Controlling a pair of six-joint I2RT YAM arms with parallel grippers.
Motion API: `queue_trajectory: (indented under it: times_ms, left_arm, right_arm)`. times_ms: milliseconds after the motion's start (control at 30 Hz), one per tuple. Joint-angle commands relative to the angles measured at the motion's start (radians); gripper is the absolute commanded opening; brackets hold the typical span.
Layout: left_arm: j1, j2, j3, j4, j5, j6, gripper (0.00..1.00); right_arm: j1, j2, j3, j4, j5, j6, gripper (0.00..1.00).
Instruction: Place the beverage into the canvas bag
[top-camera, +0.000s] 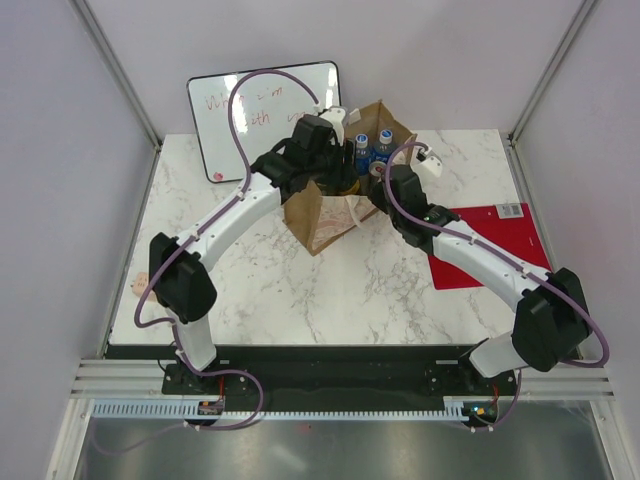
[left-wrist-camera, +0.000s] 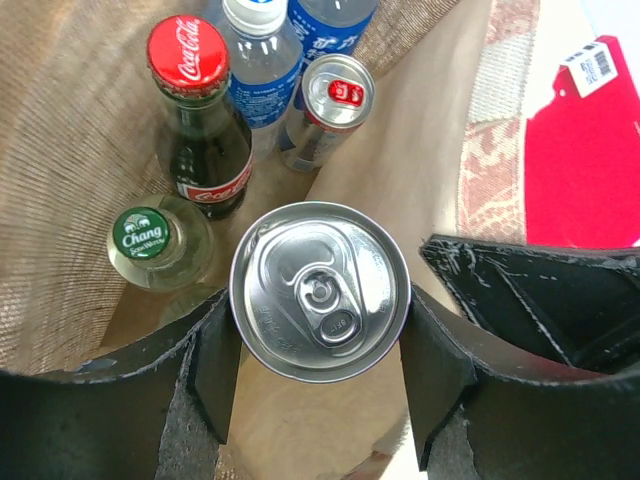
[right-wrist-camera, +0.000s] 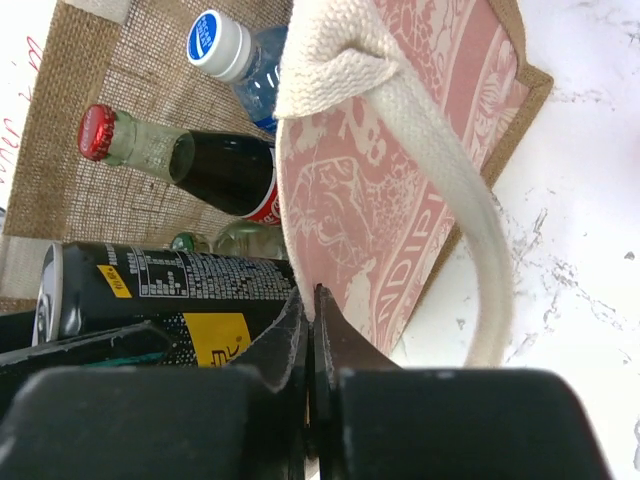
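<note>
The can (left-wrist-camera: 320, 290) is a stiff, smooth cylinder, probably full and fairly heavy, thin-walled enough to dent and apt to slip, so it is best held across its sides. The left gripper (left-wrist-camera: 320, 335) holds it that way, jaws partly spread and clamped on opposite sides, with the can upright at the mouth of the canvas bag (left-wrist-camera: 70, 150), above the bottles (left-wrist-camera: 200, 130) inside. The right gripper (right-wrist-camera: 313, 320) is closed, apparently pinching the bag's printed wall near the rim.

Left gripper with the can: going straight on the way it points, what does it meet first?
Likely the canvas bag, its bare floor: the left gripper points down into it with the can, and the bottles stand off to one side. Depth is unclear.
</note>
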Motion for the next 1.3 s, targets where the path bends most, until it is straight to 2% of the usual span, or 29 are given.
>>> queue_trajectory:
  times_ms: [0,200,833,1000,1133,1267]
  left_arm:
    - [-0.007,-0.009,0.05,0.129,-0.045,-0.024,0.02]
    - [-0.007,0.039,0.052,0.139,-0.053,-0.021,0.02]
    - [-0.018,0.154,0.047,0.138,-0.081,0.004,0.02]
    - [-0.025,0.174,0.052,0.123,-0.084,0.017,0.12]
    - [-0.03,0.188,0.052,0.112,-0.09,0.022,0.24]
    - [-0.033,0.199,0.055,0.101,-0.076,0.02,0.29]
  right_arm:
    - [-0.002,-0.045,-0.008,0.041,-0.016,-0.011,0.0]
    - [-0.002,-0.057,-0.013,0.092,-0.087,-0.023,0.0]
    - [-0.002,-0.057,-0.013,0.096,-0.116,-0.051,0.0]
    - [0.0,-0.053,-0.022,0.099,-0.107,-0.055,0.0]
    - [-0.002,-0.051,-0.026,0.102,-0.102,-0.057,0.0]
    - [0.0,-0.047,-0.028,0.102,-0.1,-0.057,0.0]
